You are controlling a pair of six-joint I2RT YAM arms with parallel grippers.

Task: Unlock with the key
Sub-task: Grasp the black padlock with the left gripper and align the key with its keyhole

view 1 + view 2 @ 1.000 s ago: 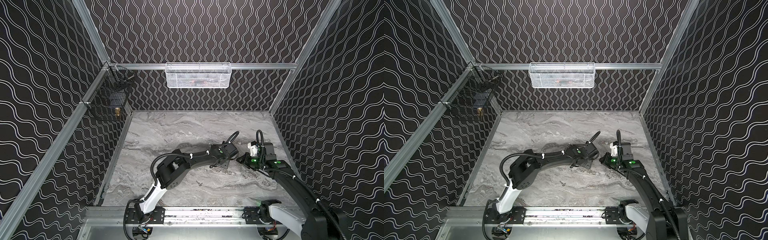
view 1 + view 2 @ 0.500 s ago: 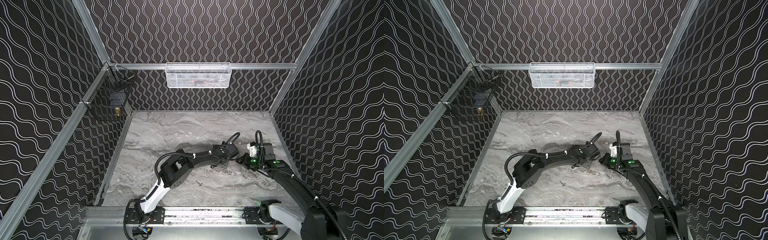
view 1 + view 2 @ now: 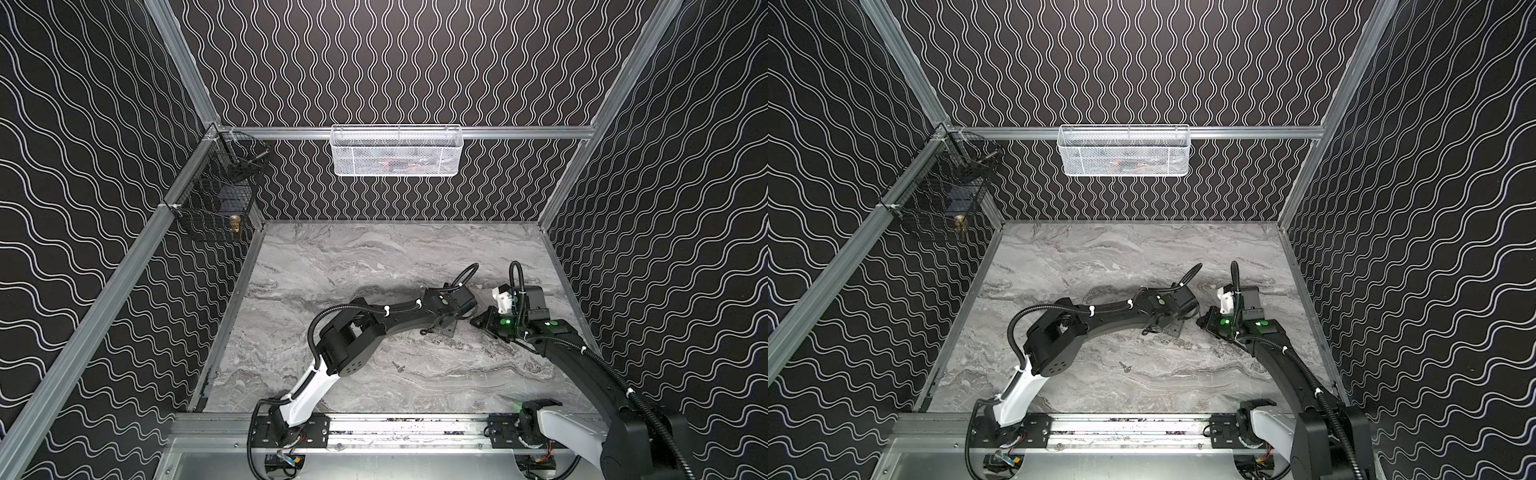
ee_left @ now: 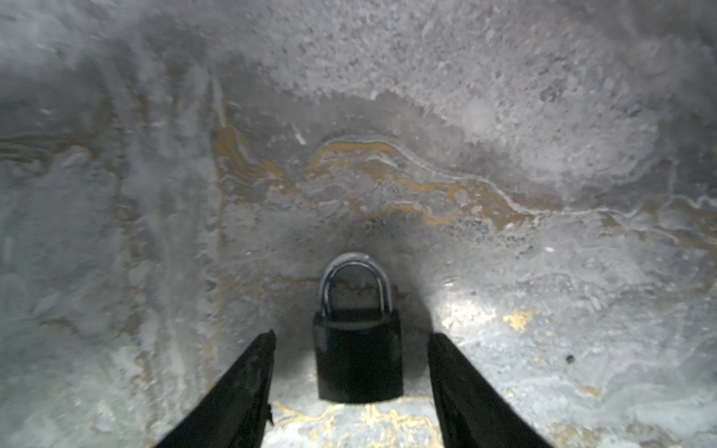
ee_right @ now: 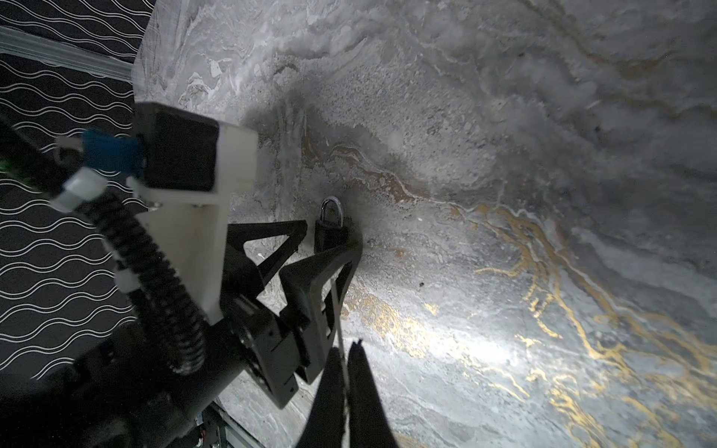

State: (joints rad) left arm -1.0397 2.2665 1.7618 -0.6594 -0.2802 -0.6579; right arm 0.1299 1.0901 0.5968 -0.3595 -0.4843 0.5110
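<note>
A black padlock (image 4: pixel 357 349) with a silver shackle lies flat on the marble table (image 4: pixel 504 116). My left gripper (image 4: pixel 351 341) is open, with one finger on each side of the lock body and a gap on both sides. The right wrist view shows the same padlock (image 5: pixel 329 229) between those fingers (image 5: pixel 337 263). My right gripper (image 5: pixel 347 349) is shut on the key (image 5: pixel 337 310), a thin silver strip seen edge-on that sticks out toward the left gripper. In both top views the left gripper (image 3: pixel 451 328) (image 3: pixel 1173 328) and right gripper (image 3: pixel 478 322) (image 3: pixel 1200 321) meet right of the table's centre.
A white mesh basket (image 3: pixel 397 151) hangs on the back wall. A black wire basket (image 3: pixel 216 203) hangs in the back left corner. A small screw-like metal piece (image 3: pixel 400 366) lies on the table toward the front. Patterned walls enclose the table on three sides.
My left arm's elbow has shifted slightly right, while its gripper has stayed at about the same place, only a touch lower, and its jaws have narrowed slightly. The right arm has stayed still.
</note>
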